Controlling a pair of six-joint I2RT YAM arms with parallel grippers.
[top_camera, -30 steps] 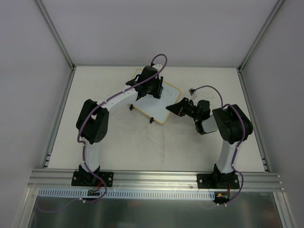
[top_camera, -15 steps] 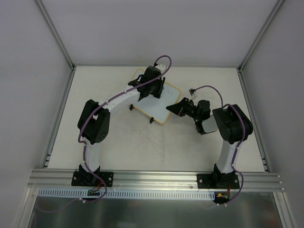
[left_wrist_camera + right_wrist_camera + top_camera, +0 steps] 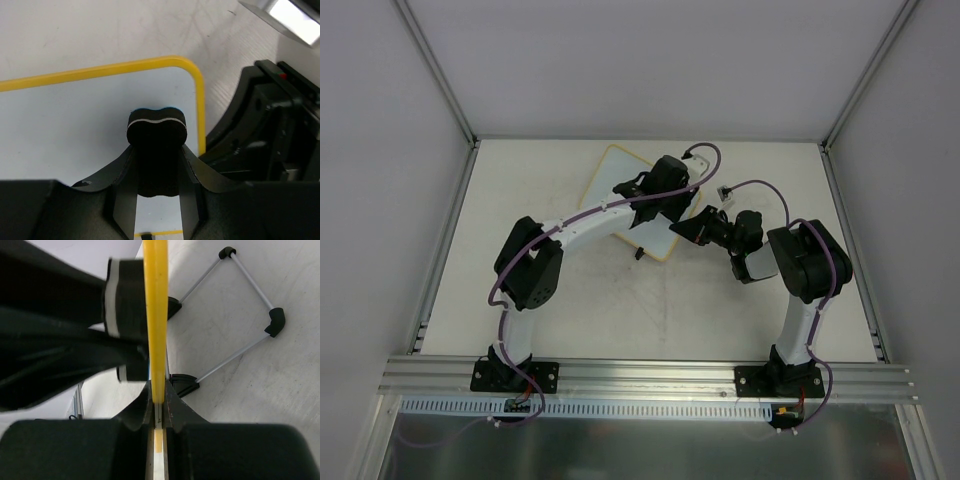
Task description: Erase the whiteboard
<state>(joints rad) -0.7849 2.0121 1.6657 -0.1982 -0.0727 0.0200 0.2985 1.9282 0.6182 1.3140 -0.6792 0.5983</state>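
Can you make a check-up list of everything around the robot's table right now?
Surface: pale table, faint scuffs.
Job's things: whiteboard, no writing where the left wrist view shows it; black eraser over it.
Clutter: nothing seen.
Grippers: left gripper shut on the eraser; right gripper shut on the whiteboard's yellow rim.
Cables: purple cables along both arms.
Surroundings: white walls, metal rail at the near edge.

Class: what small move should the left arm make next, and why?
Probably slide the left hand, shut on the eraser, across the whiteboard away from its corner: the eraser sits at the rim, and the right hand clamps the edge.
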